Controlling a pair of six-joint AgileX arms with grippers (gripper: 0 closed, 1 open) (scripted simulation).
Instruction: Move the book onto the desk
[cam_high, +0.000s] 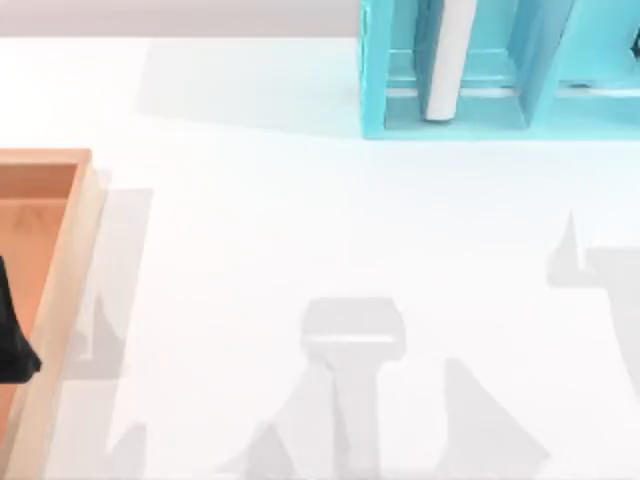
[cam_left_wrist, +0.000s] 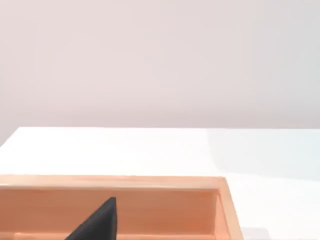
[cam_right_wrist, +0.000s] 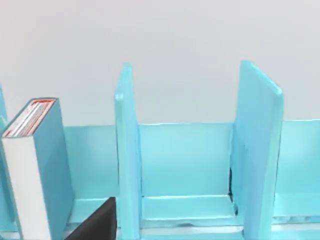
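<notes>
one book (cam_high: 445, 60) stands upright in the cyan shelf unit (cam_high: 500, 118) at the far edge of the white worktop (cam_high: 300, 220), toward the right side as seen from above. from overhead its white spine shows as a pale strip inside a compartment between two dividers. from the right wrist camera the book (cam_right_wrist: 47, 170) shows its light blue cover, its white spine facing the camera and red-and-white striped page edges on its top end; it stands in the compartment just beside a cyan divider (cam_right_wrist: 127, 150), and a second divider (cam_right_wrist: 257, 150) stands further along, with an open compartment between the two. a dark finger tip of the right gripper (cam_right_wrist: 97, 222) pokes into the lower edge of that picture, near the foot of the first divider and close to the book but not touching it; whether that gripper is open or closed i cannot tell, and nothing is seen held in it. on the left side of the worktop sits an orange-brown wooden tray (cam_high: 60, 260) with a raised rim, well apart from the shelf. a dark part of the left gripper (cam_high: 12, 340) hangs over the tray at the left edge of the overhead picture, and the left wrist camera shows one dark finger tip (cam_left_wrist: 100, 222) above the tray's floor with the tray rim (cam_left_wrist: 115, 182) behind it; how far that gripper is open i cannot tell either. grey shadows of the arms lie across the bare middle of the worktop.
</notes>
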